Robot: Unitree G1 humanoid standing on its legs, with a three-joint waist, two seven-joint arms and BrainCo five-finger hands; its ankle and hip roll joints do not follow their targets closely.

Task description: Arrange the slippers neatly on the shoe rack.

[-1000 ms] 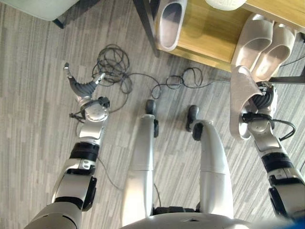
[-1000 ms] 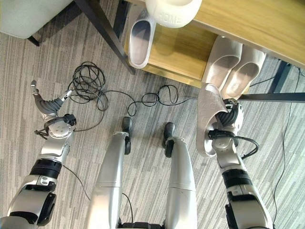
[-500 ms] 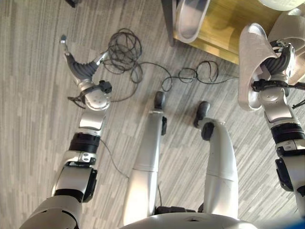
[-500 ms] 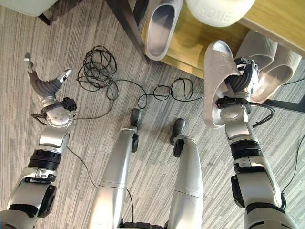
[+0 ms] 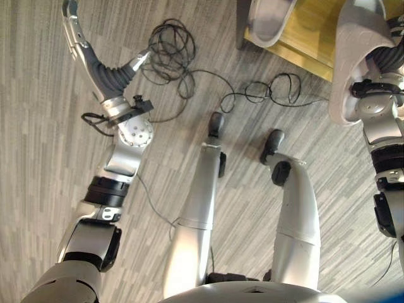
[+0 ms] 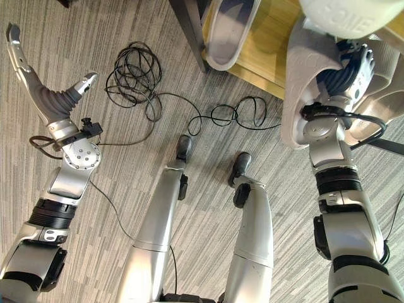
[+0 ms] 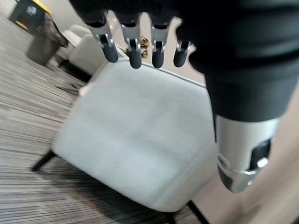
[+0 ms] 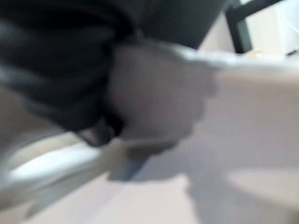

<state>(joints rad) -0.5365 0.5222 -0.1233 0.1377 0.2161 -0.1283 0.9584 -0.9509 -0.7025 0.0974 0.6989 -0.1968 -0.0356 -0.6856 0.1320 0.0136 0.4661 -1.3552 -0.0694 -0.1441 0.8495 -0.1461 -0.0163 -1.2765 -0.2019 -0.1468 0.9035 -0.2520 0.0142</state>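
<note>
My right hand [image 6: 344, 76] is shut on a beige slipper [image 6: 298, 82], thumb inside it, the upper turned towards me. It hangs in front of the wooden shoe rack [image 6: 268, 47], level with the lower shelf's front edge. A grey slipper [image 6: 230, 28] lies on that shelf to the left. Parts of two more beige slippers [image 6: 386, 82] show behind my right hand. A white slipper [image 6: 347, 19] sits on the upper shelf above it. My left hand [image 5: 106, 71] is raised over the floor at the left, open, its fingers [image 7: 133, 49] straight and holding nothing.
The rack's dark metal leg [image 6: 189, 28] stands left of the grey slipper. A light grey upholstered chair [image 7: 135, 140] on dark legs stands beyond my left hand. Striped grey floor lies in front of the rack.
The camera has shifted. My right hand has carried the beige slipper closer to the rack's lower shelf. My left arm has stretched further up and out.
</note>
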